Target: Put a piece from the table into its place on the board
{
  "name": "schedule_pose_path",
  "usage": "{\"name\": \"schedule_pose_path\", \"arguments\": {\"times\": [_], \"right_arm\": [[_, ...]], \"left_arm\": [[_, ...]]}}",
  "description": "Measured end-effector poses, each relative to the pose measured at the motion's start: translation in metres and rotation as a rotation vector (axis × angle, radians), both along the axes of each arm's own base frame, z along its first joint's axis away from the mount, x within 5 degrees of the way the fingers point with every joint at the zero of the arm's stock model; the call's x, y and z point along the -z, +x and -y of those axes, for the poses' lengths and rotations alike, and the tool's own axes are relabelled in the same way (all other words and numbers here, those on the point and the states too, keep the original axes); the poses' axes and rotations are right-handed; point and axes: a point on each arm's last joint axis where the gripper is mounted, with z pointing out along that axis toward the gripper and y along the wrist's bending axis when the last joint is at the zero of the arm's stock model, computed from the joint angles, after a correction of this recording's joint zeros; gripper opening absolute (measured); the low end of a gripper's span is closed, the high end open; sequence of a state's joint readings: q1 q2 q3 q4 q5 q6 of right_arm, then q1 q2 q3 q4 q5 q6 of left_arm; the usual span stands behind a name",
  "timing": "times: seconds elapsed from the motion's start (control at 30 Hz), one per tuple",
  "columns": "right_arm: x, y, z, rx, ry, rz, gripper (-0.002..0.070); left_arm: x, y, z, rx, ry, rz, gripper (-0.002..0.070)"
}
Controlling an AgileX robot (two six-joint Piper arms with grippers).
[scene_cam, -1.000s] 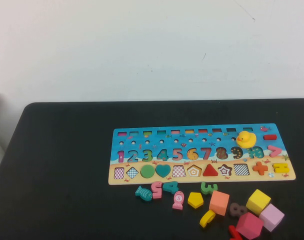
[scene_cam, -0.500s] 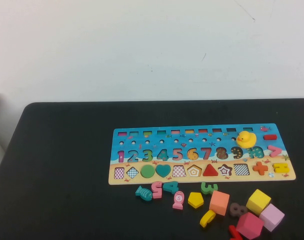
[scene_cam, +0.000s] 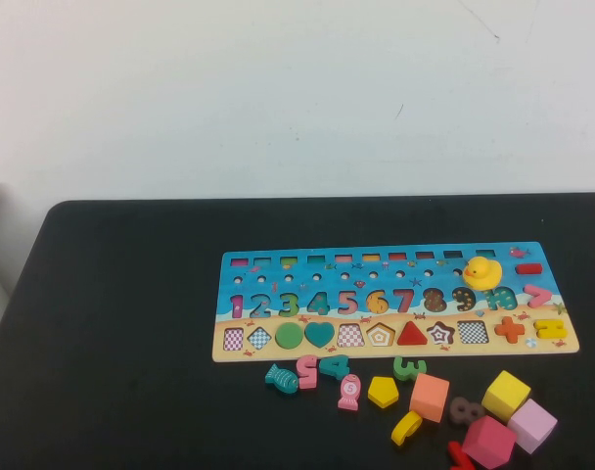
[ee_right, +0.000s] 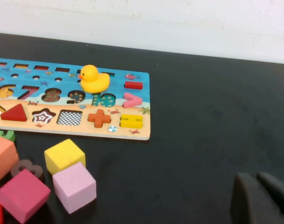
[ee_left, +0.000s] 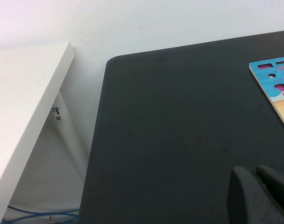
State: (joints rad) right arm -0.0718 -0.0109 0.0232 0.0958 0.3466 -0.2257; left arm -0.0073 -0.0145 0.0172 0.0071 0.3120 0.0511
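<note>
Over the bare near-left part of the matte black desk (scene_cam: 131, 323) we find the left gripper (ee_left: 263, 196), its dark fingers pressed together and holding nothing; only the left end of the long blue wooden puzzle board (ee_left: 276, 86) shows ahead of it.

Moving right, the board (scene_cam: 390, 299) lies flat across the middle of the desk. We can read the colourful numbers 1 to 10 along its blue band, with a tan strip of shape recesses below (a green circle and a teal heart already sit in theirs). A yellow rubber duck (scene_cam: 480, 272) stands on the board near the 9.

The small flat yellow wooden pentagon piece (scene_cam: 383, 392) lies on the desk just in front of the board, below the pentagon recess (scene_cam: 380, 335), among loose numbers; a pink piece (scene_cam: 349, 392) beside it reads 5. It is well apart from both grippers.

Further right sit an orange cube (scene_cam: 430, 397), a yellow cube (scene_cam: 505, 394) and a lilac cube (scene_cam: 531, 425).

The right gripper (ee_right: 263, 196) hovers over the near-right desk, and its fingers are nearly closed on nothing.
</note>
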Motion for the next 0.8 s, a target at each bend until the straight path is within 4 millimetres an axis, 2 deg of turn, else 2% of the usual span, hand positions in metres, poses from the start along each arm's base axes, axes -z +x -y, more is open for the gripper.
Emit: {"name": "schedule_pose_path", "arguments": {"times": [0.53,0.8], "right_arm": [[0.0,0.0,0.0,0.0,0.0,0.0,0.0019],[-0.0001,0.0,-0.0049,-0.012,0.134,0.001,0.0019]], "left_arm": [[0.0,0.0,0.0,0.0,0.0,0.0,-0.0001],[0.0002,0.0,0.0,-0.001,-0.004,-0.002,-0.0001]]}}
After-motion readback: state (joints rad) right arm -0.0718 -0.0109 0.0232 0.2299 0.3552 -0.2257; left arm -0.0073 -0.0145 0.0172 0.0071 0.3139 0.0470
